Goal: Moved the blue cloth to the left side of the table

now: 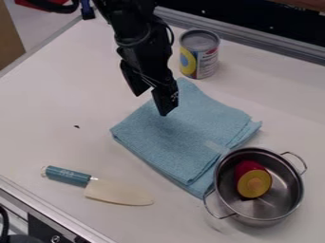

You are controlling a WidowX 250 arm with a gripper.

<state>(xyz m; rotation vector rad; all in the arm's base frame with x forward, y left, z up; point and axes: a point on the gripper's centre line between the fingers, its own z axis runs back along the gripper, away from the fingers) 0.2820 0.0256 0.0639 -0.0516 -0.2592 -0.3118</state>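
- The blue cloth (168,142) is lying flat on the white table (57,118), around the middle of the camera view.
- It is showing a light, slightly greenish blue and a finely textured surface.
- It is staying folded in layers, forming a rough square, with its corners pointing toward the view's top, bottom, left and right.
- Its layers are sitting unevenly, with the lower ones peeking out along the right and bottom edges.
- A small pale patch is showing near its lower-right edge, just beside the metal pot (289,178), which is hiding part of that edge.
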